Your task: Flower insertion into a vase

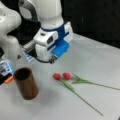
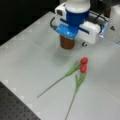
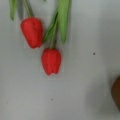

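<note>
Two red tulips lie flat on the white table, their heads [image 1: 57, 76] [image 1: 66, 75] side by side and their green stems running toward a front view's right. Both heads show in a front view [image 2: 84, 60] [image 2: 83, 68] and fill the wrist view's upper left [image 3: 32, 32] [image 3: 51, 60]. The vase [image 1: 26, 83], a dark brown wood-look cup, stands upright and empty at a front view's lower left. In a front view the vase [image 2: 67, 43] is partly hidden behind the arm, and its edge [image 3: 117, 93] shows at the wrist view's right. My gripper [image 1: 52, 50] hangs above the table between vase and tulips, a dark fingertip showing below it.
The white arm's base and links [image 1: 10, 37] stand at a front view's left, with blue-lit gear [image 1: 5, 68] beside the vase. A black backdrop closes the far side. The table's dark perforated edge [image 2: 15, 110] runs along a front view's lower left.
</note>
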Tool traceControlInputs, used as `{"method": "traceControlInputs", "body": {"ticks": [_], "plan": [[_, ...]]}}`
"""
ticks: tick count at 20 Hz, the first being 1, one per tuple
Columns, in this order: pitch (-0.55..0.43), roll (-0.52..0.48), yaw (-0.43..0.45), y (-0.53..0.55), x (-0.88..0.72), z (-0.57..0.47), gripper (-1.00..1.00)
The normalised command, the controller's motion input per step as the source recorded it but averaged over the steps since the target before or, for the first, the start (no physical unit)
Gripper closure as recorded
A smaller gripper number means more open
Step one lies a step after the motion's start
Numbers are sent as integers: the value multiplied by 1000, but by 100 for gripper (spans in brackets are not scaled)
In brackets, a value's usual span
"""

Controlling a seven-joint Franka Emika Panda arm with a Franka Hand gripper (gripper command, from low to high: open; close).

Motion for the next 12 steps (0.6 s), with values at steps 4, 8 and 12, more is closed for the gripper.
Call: {"method": "traceControlInputs", "body": {"ticks": [4, 8, 12], "plan": [[89, 130, 45, -166, 373, -164, -100], [121, 116, -14, -124, 416, -178, -100], [124, 85, -29, -92, 371, -63, -100]]}}
